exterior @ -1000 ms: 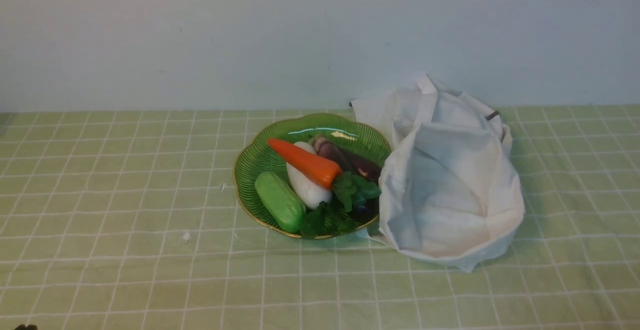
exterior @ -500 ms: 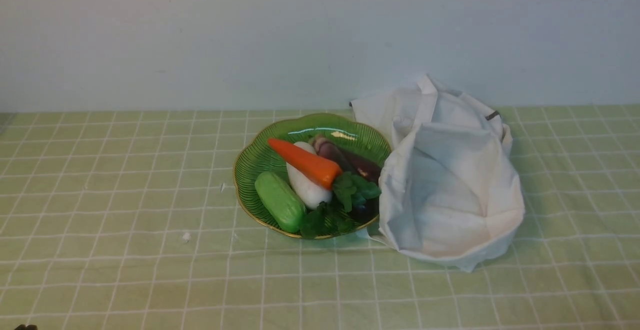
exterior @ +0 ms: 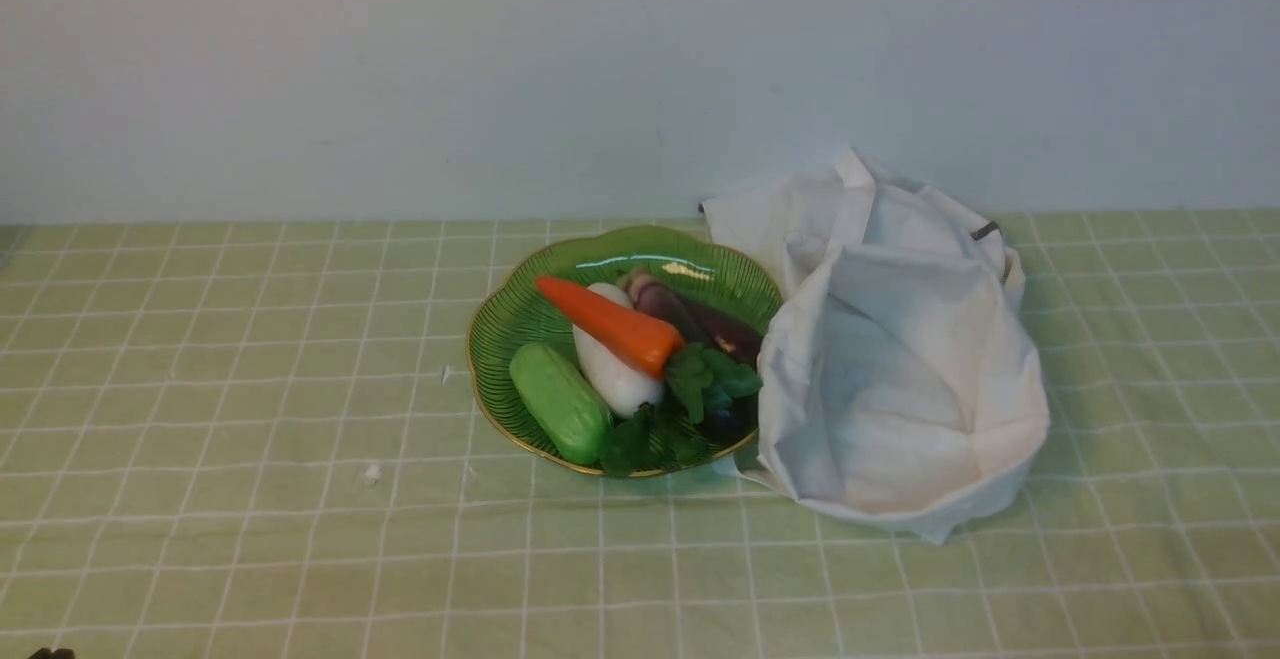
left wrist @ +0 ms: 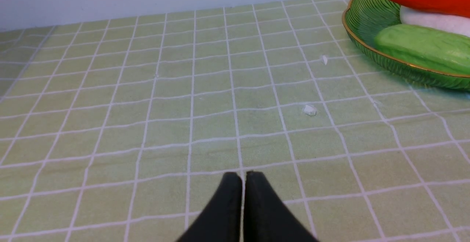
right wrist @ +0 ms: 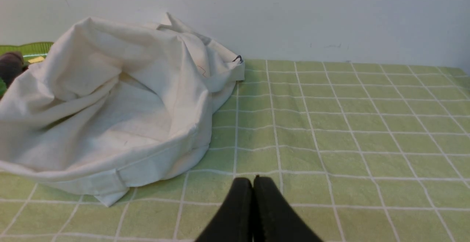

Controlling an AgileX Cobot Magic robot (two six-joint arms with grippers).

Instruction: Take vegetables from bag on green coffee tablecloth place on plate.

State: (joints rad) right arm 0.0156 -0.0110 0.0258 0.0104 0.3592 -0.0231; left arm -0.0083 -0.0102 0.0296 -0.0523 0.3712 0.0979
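The orange carrot (exterior: 612,325) lies in the green gold-rimmed plate (exterior: 500,324), on top of a white radish (exterior: 615,374), beside a green cucumber (exterior: 560,401), a dark purple vegetable (exterior: 705,324) and green leaves (exterior: 705,379). The white bag (exterior: 900,379) slumps open right of the plate, touching it; it also shows in the right wrist view (right wrist: 110,106). The pale green checked tablecloth (exterior: 250,359) covers the table. My left gripper (left wrist: 242,177) is shut and empty, low over the cloth, near left of the plate (left wrist: 367,18). My right gripper (right wrist: 252,181) is shut and empty, near right of the bag.
Small white crumbs (exterior: 372,473) lie on the cloth left of the plate, also in the left wrist view (left wrist: 309,109). A pale wall (exterior: 640,69) stands close behind the plate and bag. Neither arm reaches into the front view beyond a dark tip (exterior: 50,653).
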